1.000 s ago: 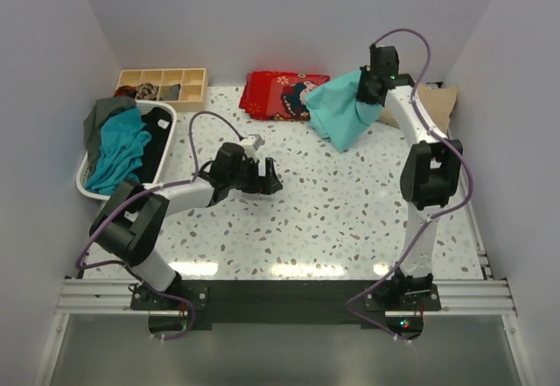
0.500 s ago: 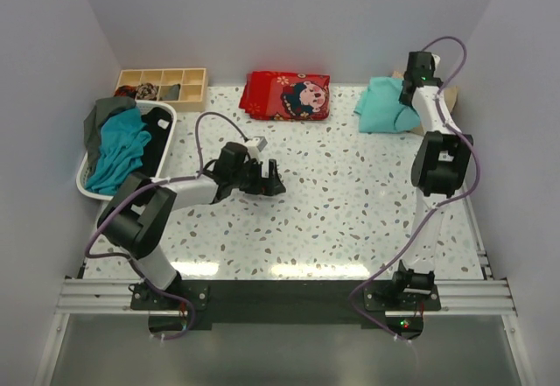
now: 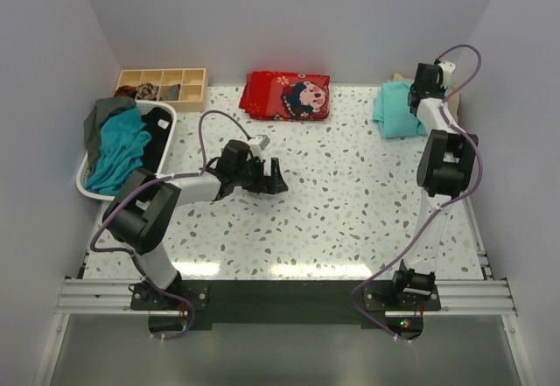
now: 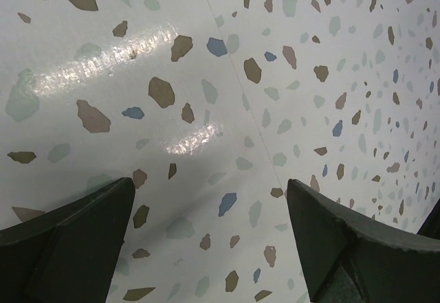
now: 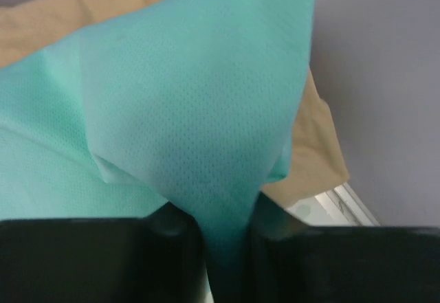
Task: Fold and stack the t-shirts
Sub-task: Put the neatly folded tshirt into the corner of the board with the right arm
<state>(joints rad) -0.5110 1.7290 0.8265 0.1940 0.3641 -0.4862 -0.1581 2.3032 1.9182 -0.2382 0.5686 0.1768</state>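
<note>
A folded light turquoise-mint t-shirt (image 3: pixel 395 109) lies at the far right of the table on top of a beige t-shirt (image 3: pixel 451 99). My right gripper (image 3: pixel 423 87) is opening to let go of a fold of the mint t-shirt (image 5: pixel 206 124); the beige t-shirt (image 5: pixel 320 152) shows under it in the right wrist view. My left gripper (image 3: pixel 273 178) is open and empty, low over the bare speckled table (image 4: pixel 227 76) left of centre. More tees, darker teal (image 3: pixel 121 145), black (image 3: pixel 157 136) and grey-green (image 3: pixel 105 110), sit in a white basket (image 3: pixel 87 185) at the left.
A wooden compartment tray (image 3: pixel 162 87) stands at the back left. A red patterned folded cloth (image 3: pixel 287 95) lies at the back centre. Walls close in the table on the left, back and right.
My right gripper carried the mint t-shirt from mid-air to the far right corner and lowered it onto the beige one. The left gripper barely moved.
</note>
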